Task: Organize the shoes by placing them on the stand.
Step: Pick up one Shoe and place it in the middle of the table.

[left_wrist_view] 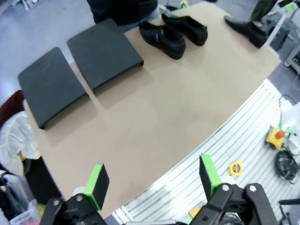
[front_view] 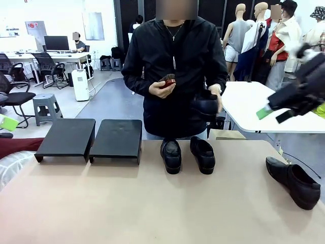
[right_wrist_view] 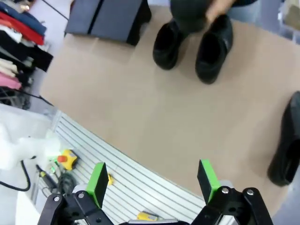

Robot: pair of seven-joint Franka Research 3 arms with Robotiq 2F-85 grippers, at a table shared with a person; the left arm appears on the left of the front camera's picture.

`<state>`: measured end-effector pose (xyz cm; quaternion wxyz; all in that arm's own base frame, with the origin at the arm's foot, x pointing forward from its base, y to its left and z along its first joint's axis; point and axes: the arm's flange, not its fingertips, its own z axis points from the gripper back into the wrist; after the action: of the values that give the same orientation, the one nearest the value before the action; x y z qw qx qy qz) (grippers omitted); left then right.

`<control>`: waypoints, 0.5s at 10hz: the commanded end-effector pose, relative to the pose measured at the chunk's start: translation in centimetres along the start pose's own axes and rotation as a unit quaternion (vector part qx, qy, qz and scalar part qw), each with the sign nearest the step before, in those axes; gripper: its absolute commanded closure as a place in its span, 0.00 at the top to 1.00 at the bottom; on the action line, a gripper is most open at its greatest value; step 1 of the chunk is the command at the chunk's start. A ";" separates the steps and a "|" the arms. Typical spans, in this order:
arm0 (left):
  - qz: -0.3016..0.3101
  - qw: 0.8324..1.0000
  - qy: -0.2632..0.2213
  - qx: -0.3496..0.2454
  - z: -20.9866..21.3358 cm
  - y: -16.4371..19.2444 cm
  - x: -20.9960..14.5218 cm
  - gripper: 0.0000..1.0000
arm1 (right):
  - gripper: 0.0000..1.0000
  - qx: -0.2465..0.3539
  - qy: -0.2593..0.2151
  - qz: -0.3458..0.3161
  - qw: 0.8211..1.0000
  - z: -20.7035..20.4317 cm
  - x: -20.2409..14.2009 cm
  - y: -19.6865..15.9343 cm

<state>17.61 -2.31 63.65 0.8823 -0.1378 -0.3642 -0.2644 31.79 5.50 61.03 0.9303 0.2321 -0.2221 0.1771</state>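
Kickoff position, nothing placed yet! Both platforms of the stand sit side by side on the far left of the tabletop, with no shoe on either. Just beside them, to the right, a pair of shoes stands near the far edge, toes seemingly toward the person. A lone shoe lies well apart by the right edge. The fourth shoe is up in the person's hand, with what looks like a brush in the other hand.

Left pincer hangs high over the near edge, jaws spread wide, gripping nothing. Right pincer is the same story: wide apart, empty, raised over the right side.

My read: the first pick is the step in hand. The next move calls for an arm to drop onto one shoe, and the lone shoe suits the right arm. It would straddle the shoe across its width, close firmly on that glossy leather, then carry it over to a platform.
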 end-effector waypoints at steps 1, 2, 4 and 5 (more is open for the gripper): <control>0.000 1.000 -0.005 -0.003 0.0 0.1 0.1 1.00 | 1.00 -0.012 0.006 -0.001 1.000 3.3 0.0 -1.3; 0.000 1.000 -0.005 -0.003 0.0 0.1 0.1 1.00 | 1.00 -0.017 -0.016 -0.016 1.000 7.6 -3.3 -1.4; 0.000 1.000 -0.005 -0.003 0.0 0.1 0.1 1.00 | 1.00 -0.025 -0.066 -0.055 0.996 16.5 -10.2 -3.3; 0.000 1.000 -0.005 -0.003 0.0 0.1 0.1 1.00 | 1.00 -0.024 -0.086 -0.093 0.992 18.2 -12.2 -4.8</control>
<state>17.61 -2.29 63.68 0.8822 -0.1380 -0.3645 -0.2642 18.28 -8.28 67.51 0.9259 0.2337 -0.2772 0.1062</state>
